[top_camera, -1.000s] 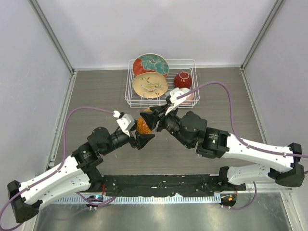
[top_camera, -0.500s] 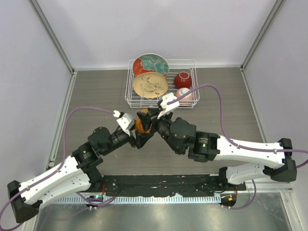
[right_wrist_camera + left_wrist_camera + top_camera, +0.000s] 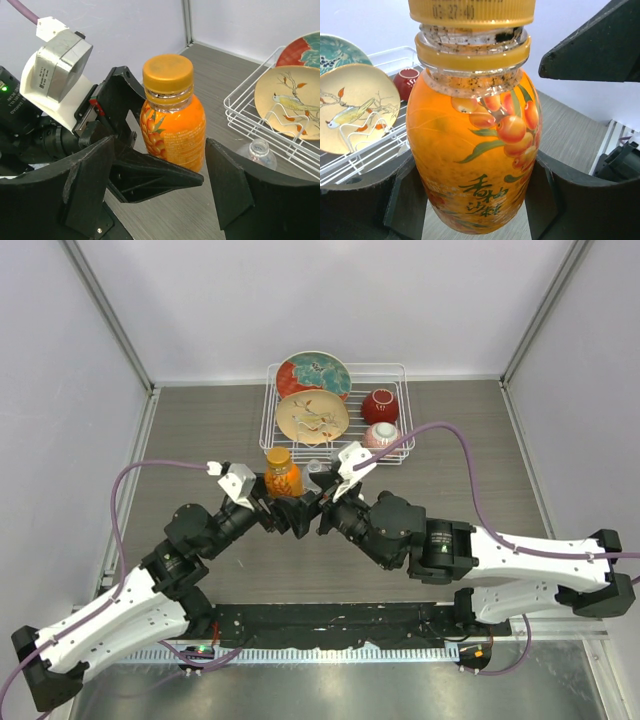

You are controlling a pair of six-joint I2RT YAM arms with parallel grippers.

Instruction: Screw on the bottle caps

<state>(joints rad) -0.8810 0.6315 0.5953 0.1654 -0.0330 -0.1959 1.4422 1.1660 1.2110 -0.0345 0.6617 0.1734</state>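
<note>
The squat orange bottle (image 3: pixel 283 478) is held upright well above the table with the orange cap (image 3: pixel 279 455) on its neck. My left gripper (image 3: pixel 284 504) is shut on the bottle's lower body; in the left wrist view (image 3: pixel 475 200) its fingers (image 3: pixel 405 205) press both sides. The cap also shows in the right wrist view (image 3: pixel 168 71). My right gripper (image 3: pixel 318 508) is open and empty, just right of the bottle and apart from it (image 3: pixel 160 200). The clear bottle's open mouth (image 3: pixel 259 149) shows beside the rack; its body is mostly hidden. The white cap is out of view.
A white wire rack (image 3: pixel 268 412) stands just behind the bottle. It holds a red-teal plate (image 3: pixel 313 375), a cream plate (image 3: pixel 312 417), a red bowl (image 3: pixel 380 405) and a pink bowl (image 3: pixel 382 435). Both arms meet at the table's middle.
My right gripper was over the top of the orange bottle and has drawn back to its right, uncovering the cap. The left gripper and the bottle have shifted slightly left and back.
</note>
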